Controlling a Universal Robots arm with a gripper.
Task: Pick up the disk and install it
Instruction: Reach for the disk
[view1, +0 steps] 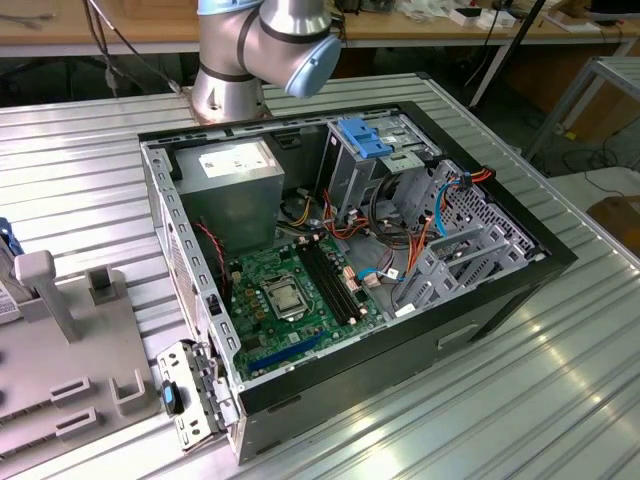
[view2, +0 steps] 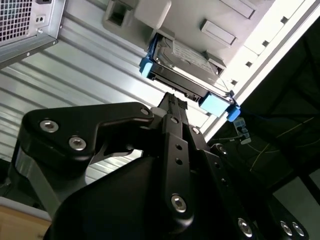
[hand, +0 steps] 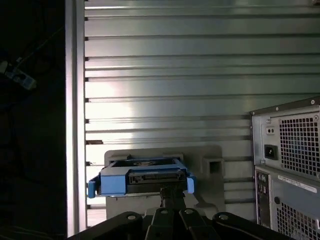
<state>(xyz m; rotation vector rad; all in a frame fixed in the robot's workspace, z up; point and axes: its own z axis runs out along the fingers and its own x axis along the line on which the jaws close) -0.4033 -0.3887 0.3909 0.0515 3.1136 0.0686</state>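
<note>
Early stage, by my read: nothing of the task is finished.

The disk (hand: 142, 177) stands on edge in a grey holder (hand: 210, 165) on the slatted aluminium desk (view1: 560, 380), connector edge facing the arm. Blue frame visible at both ends in both wrist views. It is outside the computer case (view1: 500, 290), well apart from the opening. Not lifted.

The gripper (hand: 170, 192) is lined up on the disk's connector edge, tips just beside it. Touching or a hair apart: can't tell. In the second wrist view the gripper (view2: 172, 100) points at the middle of the disk (view2: 182, 62). Jaws look clenched together, no gap, nothing between them. No grasp on the disk that I can see.

The case lies on its side, open, with the motherboard (view1: 290, 290) exposed. Power supply (view1: 235, 175) in the far corner, drive cage with blue clips (view1: 375, 160) beside it. Cables loose around the cage. No disk seen seated in the cage from the exterior view.

Done: approach to the disk, roughly aligned. Left: the grasp, the lift out of the holder, the carry to the case, the seating. So the pick is not made and the install is not begun.
</note>
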